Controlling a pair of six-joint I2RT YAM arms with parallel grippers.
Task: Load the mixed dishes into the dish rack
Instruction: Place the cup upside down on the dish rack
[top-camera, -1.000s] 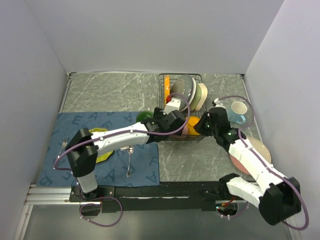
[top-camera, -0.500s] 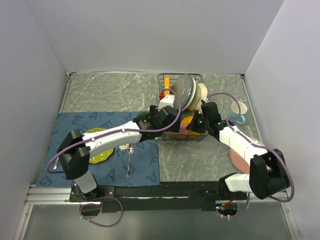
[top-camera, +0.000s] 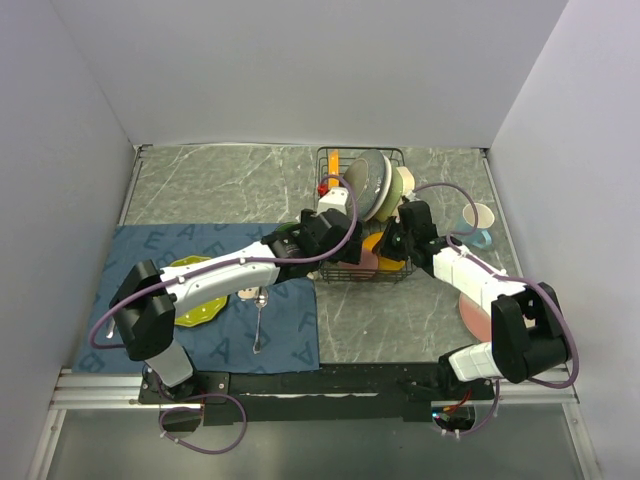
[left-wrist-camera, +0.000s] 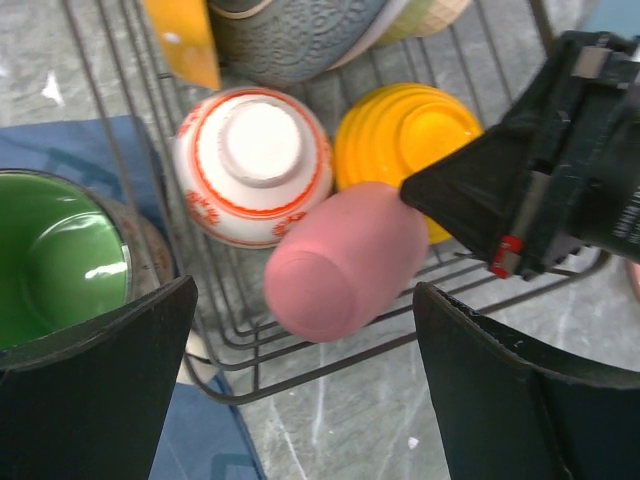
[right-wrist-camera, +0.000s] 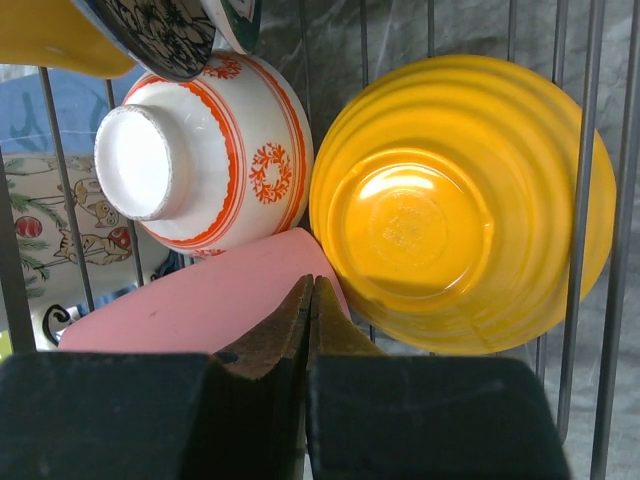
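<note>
1. Left wrist view: left pincer (left-wrist-camera: 305, 300), fingers wide apart, hovers above the pink cup (left-wrist-camera: 340, 265).
2. Cup lies on its side in the dish rack (top-camera: 395, 153), red-patterned bowl (left-wrist-camera: 252, 165) left of it, orange bowl (left-wrist-camera: 415, 130) right.
3. Right pincer (right-wrist-camera: 310, 300), fingers together, touches the cup; nudging gently seems wisest.
4. Cup's mouth is hidden.

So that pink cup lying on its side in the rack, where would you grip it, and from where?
Probably across the pink cup near its closed base end, coming down from above. It lies on its side on the dish rack wires, base end clear, while its other end sits between the red-patterned bowl and yellow bowl.
</note>
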